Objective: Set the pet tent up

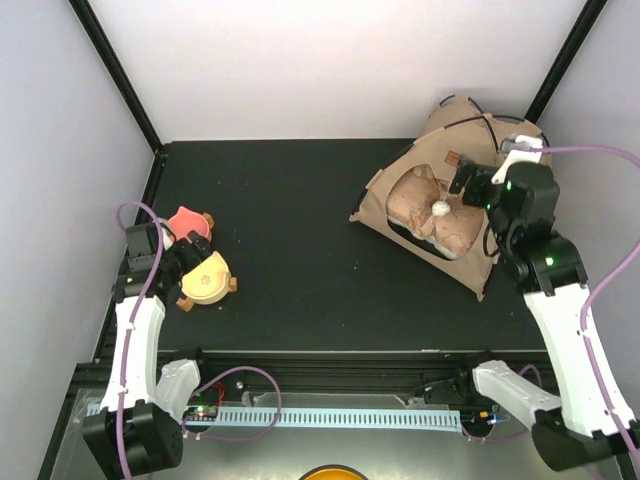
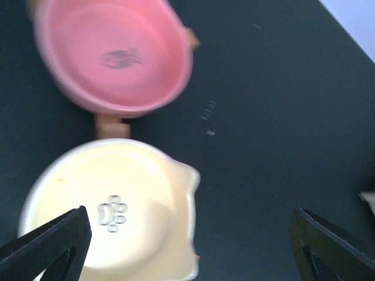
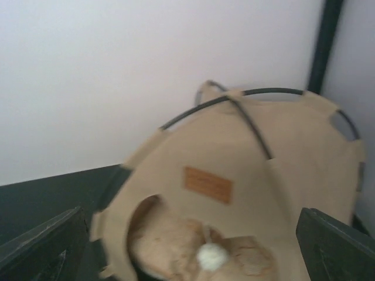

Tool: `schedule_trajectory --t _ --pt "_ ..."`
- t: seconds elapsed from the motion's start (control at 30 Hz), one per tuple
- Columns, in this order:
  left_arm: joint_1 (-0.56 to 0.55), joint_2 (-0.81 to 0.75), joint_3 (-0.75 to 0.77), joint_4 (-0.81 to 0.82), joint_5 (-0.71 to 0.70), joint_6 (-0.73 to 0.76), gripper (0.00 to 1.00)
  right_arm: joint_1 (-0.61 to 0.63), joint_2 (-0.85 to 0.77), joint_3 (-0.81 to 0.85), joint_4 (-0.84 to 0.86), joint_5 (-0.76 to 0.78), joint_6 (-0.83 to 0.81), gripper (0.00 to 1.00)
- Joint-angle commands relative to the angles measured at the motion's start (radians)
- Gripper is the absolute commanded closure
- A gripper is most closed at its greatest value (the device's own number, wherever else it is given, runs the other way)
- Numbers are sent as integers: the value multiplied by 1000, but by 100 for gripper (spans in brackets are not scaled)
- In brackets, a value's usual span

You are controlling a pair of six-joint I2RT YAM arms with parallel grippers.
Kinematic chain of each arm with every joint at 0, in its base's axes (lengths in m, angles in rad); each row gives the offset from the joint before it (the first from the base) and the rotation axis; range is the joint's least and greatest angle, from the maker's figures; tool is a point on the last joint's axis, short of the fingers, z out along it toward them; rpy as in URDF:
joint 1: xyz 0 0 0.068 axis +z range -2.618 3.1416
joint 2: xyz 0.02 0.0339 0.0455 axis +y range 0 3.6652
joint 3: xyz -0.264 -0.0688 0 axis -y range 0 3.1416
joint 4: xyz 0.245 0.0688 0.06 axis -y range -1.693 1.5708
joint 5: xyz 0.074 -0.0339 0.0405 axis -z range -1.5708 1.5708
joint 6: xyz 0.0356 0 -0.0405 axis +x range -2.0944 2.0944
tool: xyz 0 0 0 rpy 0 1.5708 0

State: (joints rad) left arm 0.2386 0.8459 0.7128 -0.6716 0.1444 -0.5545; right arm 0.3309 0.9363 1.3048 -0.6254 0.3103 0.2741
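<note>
**Pet tent: gripping the standing tent to shift it**

The tent (image 1: 430, 190) stood at the far right of the table (image 1: 290, 230), close to the back wall. Its opening faced the near left. The poles (image 3: 246, 114) crossed at the peak and the canvas looked taut. A pillow (image 1: 425, 210) lay inside, the ball (image 1: 441, 208) hung in the opening, and the label (image 3: 207, 184) sat above it.

The right gripper (image 1: 460, 178) hovered just before the tent front, jaws wide apart and holding nothing. The left gripper (image 2: 190, 222) hung over the yellow bowl (image 2: 111, 205) at the near left, well apart from the tent. Its jaws were also spread and empty. The pink bowl (image 2: 111, 52) sat just beyond the yellow one.

The set-up appeared nearly complete, so the step in hand was judged to be a grip on the tent to shift it.

- The right arm was best brought in to grip the tent, away from the ball's string.
- Neither finger should brush the poles on the way in, since a light frame would likely tip or slide.
- The left arm was best lifted before any sideways travel, to clear both bowls.
</note>
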Motion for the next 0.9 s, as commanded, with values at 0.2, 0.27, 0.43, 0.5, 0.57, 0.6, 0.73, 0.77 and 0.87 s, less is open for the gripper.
schedule_trajectory --t 0.2,0.27,0.43,0.5,0.57,0.6,0.73,0.77,0.87 --pt "-172 0 71 177 491 243 5 -338 407 268 -26 -137 70 4" --pt "-196 1 69 189 519 256 5 -354 476 295 -17 -172 51 12" --pt "-211 4 61 185 534 279 4 -344 685 449 -160 -378 -48 24" --pt "-210 5 59 186 533 286 4 -299 752 510 -213 -523 -118 53" --pt "-211 7 60 191 537 289 4 -214 804 575 -261 -615 -174 73" --pt "-212 7 60 193 538 289 5 -160 819 608 -271 -651 -208 76" --pt "-217 5 68 199 549 296 5 65 821 678 -220 -757 -372 89" --pt "-218 2 71 200 551 299 5 102 814 679 -191 -787 -386 89" --pt "-220 -10 82 189 547 309 5 135 780 635 -67 -884 -379 91"
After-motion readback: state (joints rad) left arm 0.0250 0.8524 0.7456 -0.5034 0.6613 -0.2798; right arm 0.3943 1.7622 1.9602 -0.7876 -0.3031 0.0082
